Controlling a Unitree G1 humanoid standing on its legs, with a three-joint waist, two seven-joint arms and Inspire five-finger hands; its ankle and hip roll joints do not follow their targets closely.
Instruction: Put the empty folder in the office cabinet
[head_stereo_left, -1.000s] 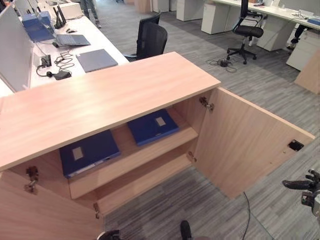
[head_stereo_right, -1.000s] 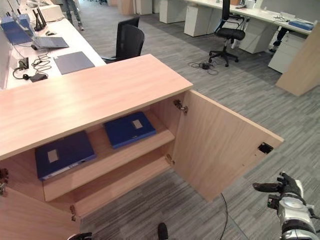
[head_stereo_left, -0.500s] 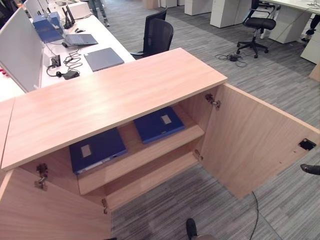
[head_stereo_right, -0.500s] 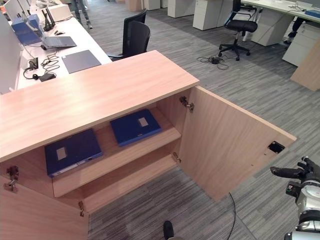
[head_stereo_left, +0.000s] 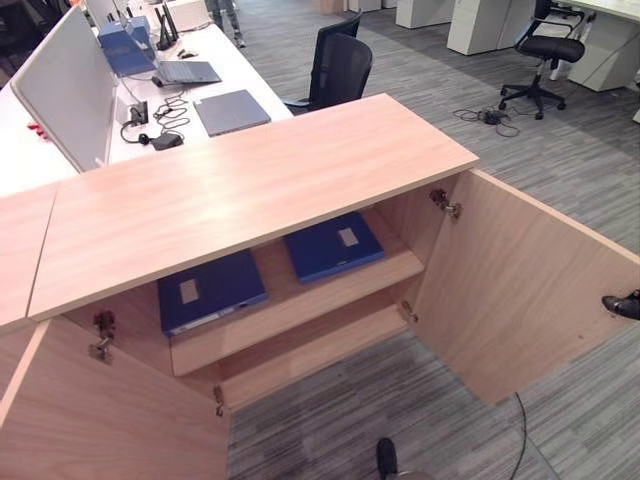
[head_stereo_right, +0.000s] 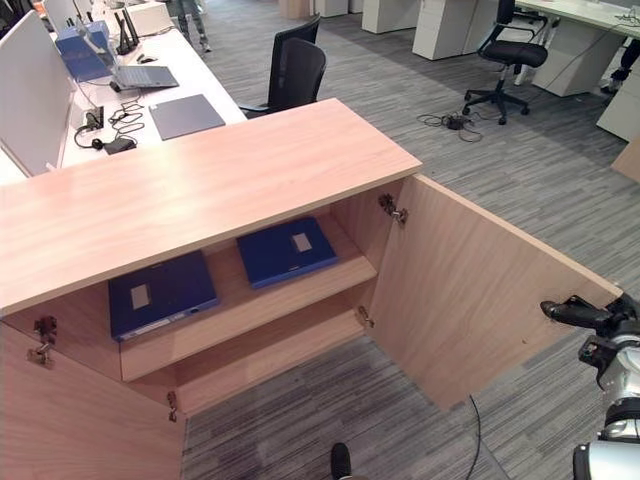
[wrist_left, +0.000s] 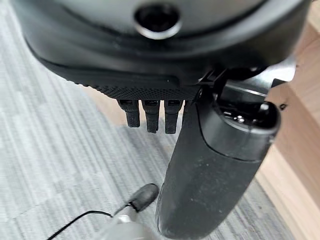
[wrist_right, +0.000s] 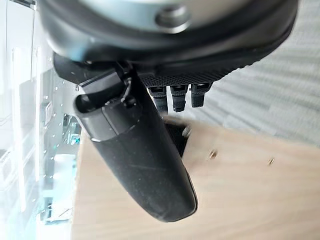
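Observation:
The wooden office cabinet (head_stereo_left: 250, 190) stands with both doors open. Two blue folders lie flat on its upper shelf, one at the left (head_stereo_left: 210, 290) and one at the right (head_stereo_left: 333, 245); the lower shelf (head_stereo_left: 300, 350) is bare. My right hand (head_stereo_right: 598, 325) is at the free edge of the right door (head_stereo_left: 520, 290), open, thumb (wrist_right: 135, 150) straight over the door panel (wrist_right: 240, 200); I cannot tell whether it touches. My left hand (wrist_left: 210, 175) hangs open over the carpet beside the cabinet wood, holding nothing.
The left door (head_stereo_left: 110, 420) swings out at the lower left. Behind the cabinet are a white desk (head_stereo_left: 60, 170) with a laptop (head_stereo_left: 185, 72), a grey folder (head_stereo_left: 230, 112) and cables, and a black chair (head_stereo_left: 335, 70). Another chair (head_stereo_right: 505, 60) stands at the back right.
The camera has moved, shifting the whole picture right and slightly up. My right hand has risen from below the right door to its free edge. The folders lie as before.

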